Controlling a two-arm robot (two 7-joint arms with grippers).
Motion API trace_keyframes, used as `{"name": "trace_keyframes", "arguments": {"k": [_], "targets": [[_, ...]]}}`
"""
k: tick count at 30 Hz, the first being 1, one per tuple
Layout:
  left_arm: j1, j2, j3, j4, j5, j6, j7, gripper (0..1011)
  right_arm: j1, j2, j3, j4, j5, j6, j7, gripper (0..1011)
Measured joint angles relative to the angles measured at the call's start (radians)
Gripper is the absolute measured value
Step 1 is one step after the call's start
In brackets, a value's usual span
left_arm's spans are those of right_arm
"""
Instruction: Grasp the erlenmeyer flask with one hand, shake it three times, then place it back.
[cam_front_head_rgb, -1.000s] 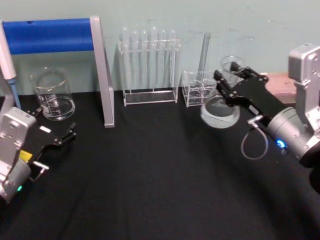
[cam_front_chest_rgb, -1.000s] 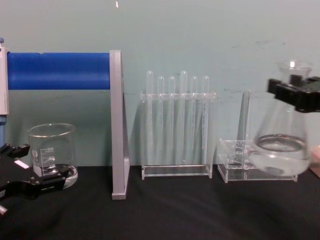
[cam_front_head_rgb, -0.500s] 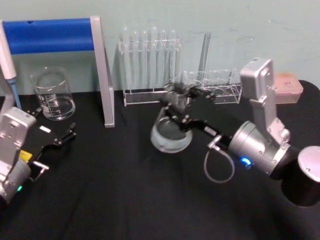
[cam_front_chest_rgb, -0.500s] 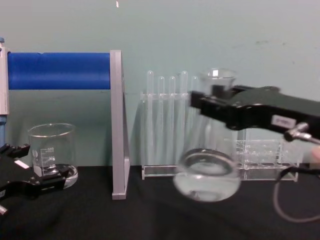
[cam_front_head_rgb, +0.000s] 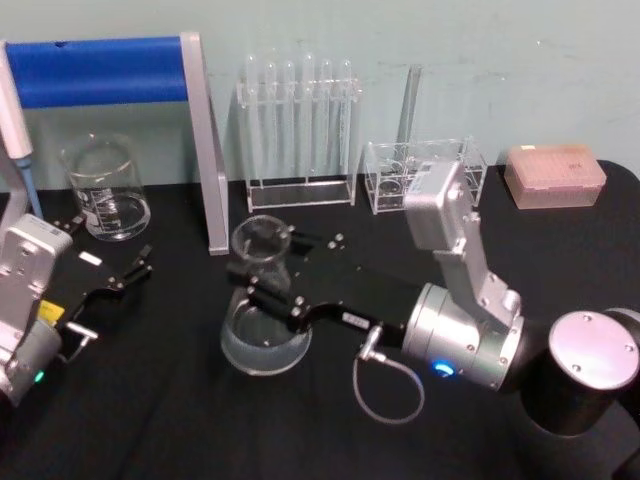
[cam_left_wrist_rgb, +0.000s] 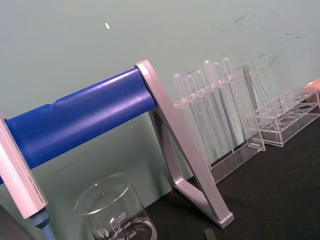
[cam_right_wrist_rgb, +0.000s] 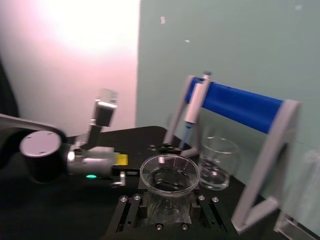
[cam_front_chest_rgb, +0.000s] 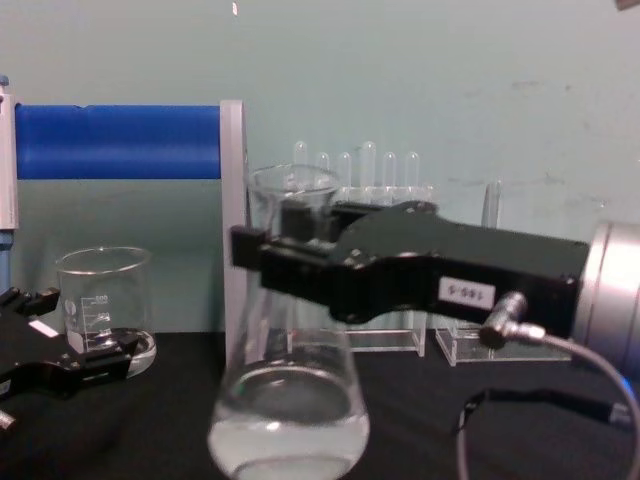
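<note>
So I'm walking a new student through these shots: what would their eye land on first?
First, the right claw shut around the neck of the erlenmeyer flask, which has clear liquid in its base, at the middle of the black table. Then the blue-barred stand at the back left, with the beaker below the bar and the open left claw parked in front of it.
</note>
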Motion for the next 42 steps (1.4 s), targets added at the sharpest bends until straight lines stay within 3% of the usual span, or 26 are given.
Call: {"name": "trace_keyframes", "arguments": {"k": [9,18,29,35,42], "targets": [[0.000,0.000,0.000,0.000,0.000,0.000,0.000,1001,0.016,0.019,-0.045,-0.006,0.021,-0.002,0.029,456],[0.000,0.000,0.000,0.000,0.000,0.000,0.000,1001,0.027,0.034,-0.021,0.010,0.035,-0.015,-0.023,456],[0.000,0.000,0.000,0.000,0.000,0.000,0.000,1001,0.027,0.041,0.082,0.056,0.031,-0.024,-0.131,456],[0.000,0.000,0.000,0.000,0.000,0.000,0.000,1001,0.014,0.039,0.165,0.081,0.023,-0.025,-0.194,456],[0.000,0.000,0.000,0.000,0.000,0.000,0.000,1001,-0.003,0.035,0.236,0.096,0.012,-0.025,-0.241,456]]}}
